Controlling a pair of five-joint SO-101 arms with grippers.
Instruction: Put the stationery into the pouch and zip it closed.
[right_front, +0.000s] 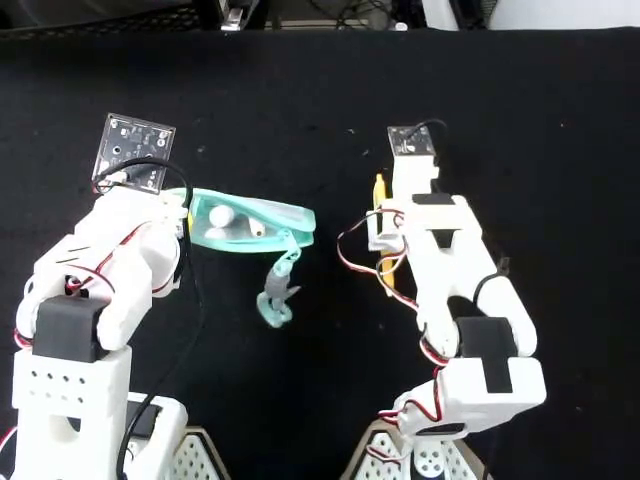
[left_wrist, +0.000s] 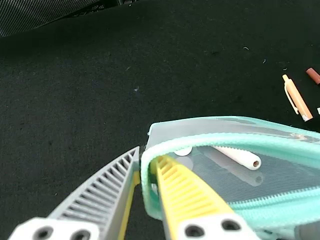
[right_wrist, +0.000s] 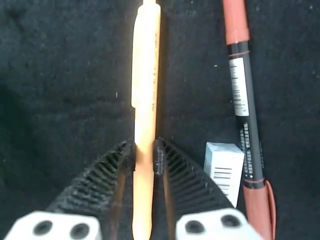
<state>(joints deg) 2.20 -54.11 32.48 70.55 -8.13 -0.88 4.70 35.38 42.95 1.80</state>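
while the left arm (right_front: 105, 265) sat at the left side of the black table (right_front: 300, 90), its left gripper (left_wrist: 148, 156) pinched the near end of the pouch (left_wrist: 225, 131), the grey finger (left_wrist: 107, 192) lying against the outside of the wall and the yellow finger (left_wrist: 182, 192) reaching inside the open mouth. the mint, see-through pouch was held up just right of that arm, near the middle of the table, its zip open along the top edge. a white pen (left_wrist: 235, 156) rested inside it, and in the high view a second pale item lay beside that pen, too small to name. a teal strap (right_front: 278, 295) trailed from the pouch's right end toward the near edge of the table. further right, well apart from the pouch, the right gripper (right_wrist: 145, 152) was down at the cloth with its two black fingers (right_wrist: 92, 187) pressed onto the orange pen (right_wrist: 145, 75), one on each side of the barrel, the pen lying along the line of the fingers. just beside it on the right lay a small white eraser (right_wrist: 223, 167), and touching or nearly touching the eraser, a red-brown pen (right_wrist: 240, 75) lay roughly parallel to the orange one.
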